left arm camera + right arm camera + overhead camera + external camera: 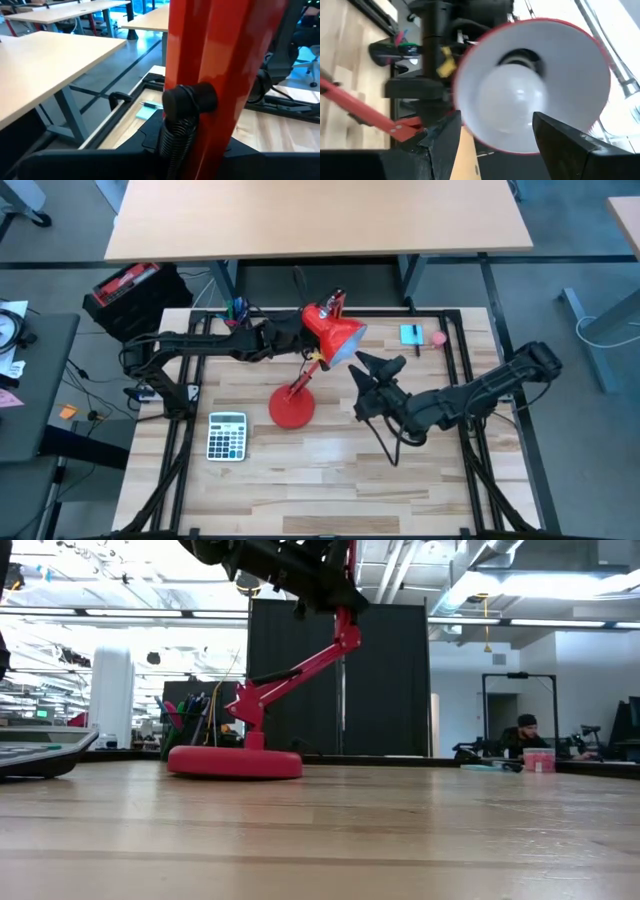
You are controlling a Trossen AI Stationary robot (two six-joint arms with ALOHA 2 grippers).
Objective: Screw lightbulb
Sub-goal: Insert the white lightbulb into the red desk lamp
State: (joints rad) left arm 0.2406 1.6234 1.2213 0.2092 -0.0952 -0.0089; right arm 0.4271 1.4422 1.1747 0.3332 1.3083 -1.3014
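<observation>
The red desk lamp stands on its round base (292,409) mid-table, and its jointed arm (300,665) slants up to the cone shade (338,335). The shade's mouth faces my right gripper. The pale lightbulb (511,107) sits in the socket inside the white-lined shade (580,65). My right gripper (495,130) hovers open just in front of the shade's mouth, with a finger on either side of the bulb's outline and short of it. My left gripper (292,332) reaches in from the table's left and is shut on the lamp behind the shade. My left gripper holds the lamp at the top of its red arm (200,50), just behind the shade, by a black knob and spring. It comes in about level from the table's left. The lamp itself hides the fingers' contact. The lamp stays on its base, its shade raised off the table.
A calculator (227,435) lies near the table's left front, close to the lamp base. A blue note (411,334) and a small pink thing (438,338) lie at the far right. Black frame rails (470,380) edge the board. A person sits far behind the table (522,735).
</observation>
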